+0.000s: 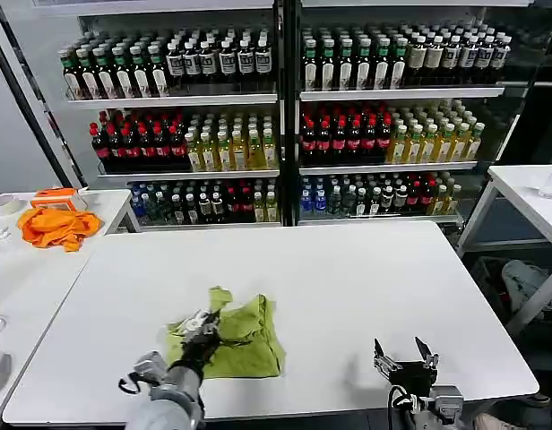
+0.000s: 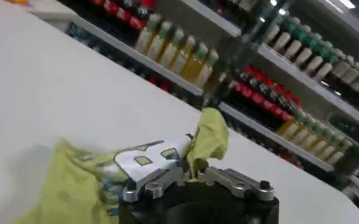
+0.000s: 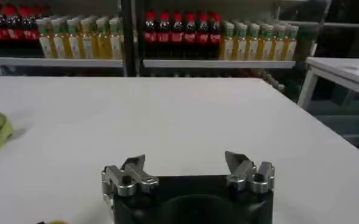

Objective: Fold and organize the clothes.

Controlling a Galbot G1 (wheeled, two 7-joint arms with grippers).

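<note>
Over on the side table far left lies an orange cloth (image 1: 57,227), no part of this job. Nearer, the left gripper (image 1: 202,327) sits on the crumpled yellow-green T-shirt (image 1: 245,336) at the front left of the white tabletop (image 1: 348,278), its jaws closed on a raised fold of fabric. The bundle spreads rightward from that gripper. Well to the right, the right gripper (image 1: 406,352) hovers wide open and empty, so the left arm is clearly nearer.
</note>
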